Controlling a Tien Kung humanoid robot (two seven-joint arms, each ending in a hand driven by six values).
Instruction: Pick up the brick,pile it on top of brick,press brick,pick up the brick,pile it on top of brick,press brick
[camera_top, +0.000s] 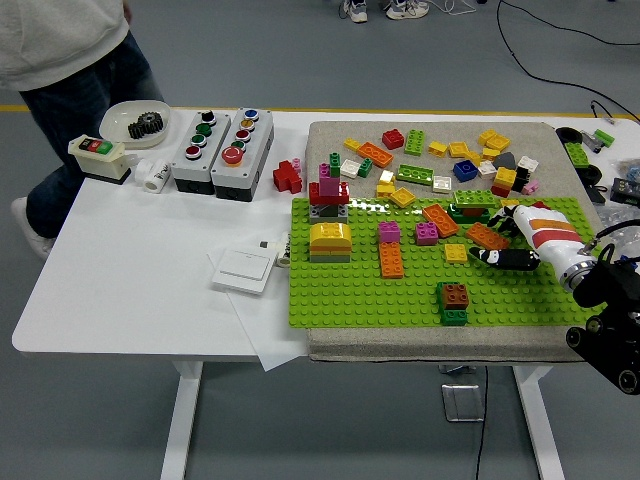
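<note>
A green baseplate (350, 295) lies on a grey mat. A brown brick sits on a green one (454, 300) near the plate's front. Also on the plate are a yellow brick (455, 253), an orange brick (391, 260), two pink bricks (389, 231) and a second orange brick (487, 236). My right hand (500, 240), white with orange stripes and black fingers (508, 259), hovers at the plate's right side, just right of the yellow brick and over that second orange brick. Its fingers are spread and hold nothing. The left arm is out of view.
Loose bricks (440, 160) litter the mat behind the plate. A red and pink tower (329, 190) and a yellow domed block (330, 240) stand at the plate's left. Button boxes (222, 140), a bowl with a gear (140, 122) and a white switch (245, 270) lie left. A person (70, 60) stands at the far left corner.
</note>
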